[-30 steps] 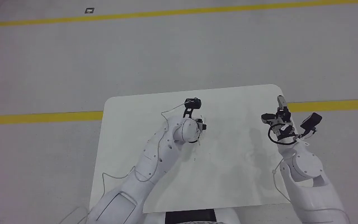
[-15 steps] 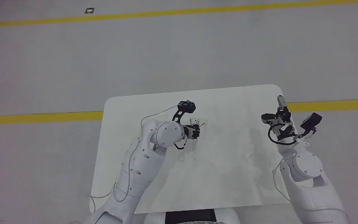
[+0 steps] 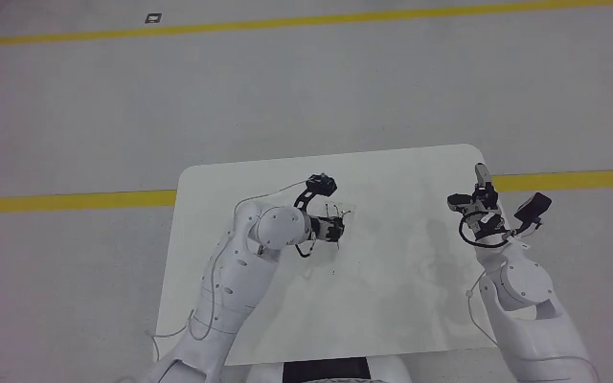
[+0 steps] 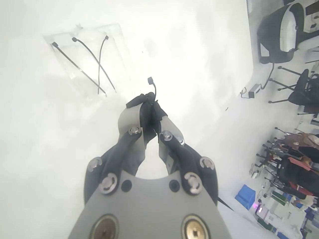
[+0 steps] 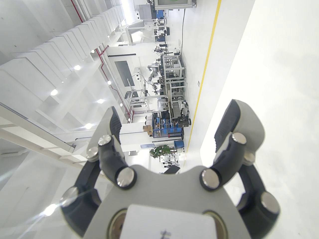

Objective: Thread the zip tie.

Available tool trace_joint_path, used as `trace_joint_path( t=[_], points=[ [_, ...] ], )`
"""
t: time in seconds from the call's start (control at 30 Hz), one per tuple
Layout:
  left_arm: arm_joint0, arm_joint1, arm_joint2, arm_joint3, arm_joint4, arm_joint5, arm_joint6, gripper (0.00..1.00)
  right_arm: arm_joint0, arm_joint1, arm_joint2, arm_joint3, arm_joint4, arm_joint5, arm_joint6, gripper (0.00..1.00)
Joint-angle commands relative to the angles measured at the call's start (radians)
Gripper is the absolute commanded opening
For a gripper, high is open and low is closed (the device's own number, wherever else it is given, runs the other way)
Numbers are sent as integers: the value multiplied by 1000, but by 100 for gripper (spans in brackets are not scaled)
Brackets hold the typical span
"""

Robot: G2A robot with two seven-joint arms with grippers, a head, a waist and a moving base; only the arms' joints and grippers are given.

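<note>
My left gripper (image 4: pixel 147 100) (image 3: pixel 332 228) is shut on a black zip tie (image 4: pixel 150 81), just above the middle of the white table (image 3: pixel 402 287). The tie's square head pokes out past the fingertips. Its thin tail runs back behind the gripper body. Three more black zip ties (image 4: pixel 99 64) lie crossed on a clear plastic sheet (image 4: pixel 114 40) on the table just beyond the gripper. My right gripper (image 5: pixel 172 123) (image 3: pixel 476 190) stands open and empty at the table's right edge. It points outward over the floor.
The table's rounded corner (image 4: pixel 251 75) lies off to one side of the left gripper, with office chairs (image 4: pixel 279 38) on the floor beyond it. A yellow floor line (image 3: pixel 306 21) runs past the table's far side. The table between the two arms is bare.
The left arm has pulled its elbow back and to the left, and its gripper has shifted slightly nearer with the zip tie still held. The right arm has stayed still.
</note>
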Motion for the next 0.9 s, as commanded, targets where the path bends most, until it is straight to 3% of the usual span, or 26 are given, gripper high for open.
trace_joint_path(
  t=[0.0, 0.13, 0.27, 0.3, 0.4, 0.5, 0.77, 0.87],
  points=[
    [-10, 13, -48, 6, -63, -31, -61, 0, 0, 0, 0, 0, 0, 0, 0, 100],
    [-22, 39, -124, 25, -170, -130, -164, 0, 0, 0, 0, 0, 0, 0, 0, 100],
    [-52, 78, -111, 112, -250, -257, -164, 0, 0, 0, 0, 0, 0, 0, 0, 100],
    [-66, 88, -103, 132, -275, -263, -164, 0, 0, 0, 0, 0, 0, 0, 0, 100],
    [-116, 134, -33, 180, -385, -263, -164, 0, 0, 0, 0, 0, 0, 0, 0, 100],
    [-161, 191, 51, 207, -536, -263, -164, 0, 0, 0, 0, 0, 0, 0, 0, 100],
    [-250, 372, 252, 169, -828, -263, -164, 0, 0, 0, 0, 0, 0, 0, 0, 100],
    [-272, 424, 301, 148, -907, -263, -164, 0, 0, 0, 0, 0, 0, 0, 0, 100]
  ],
)
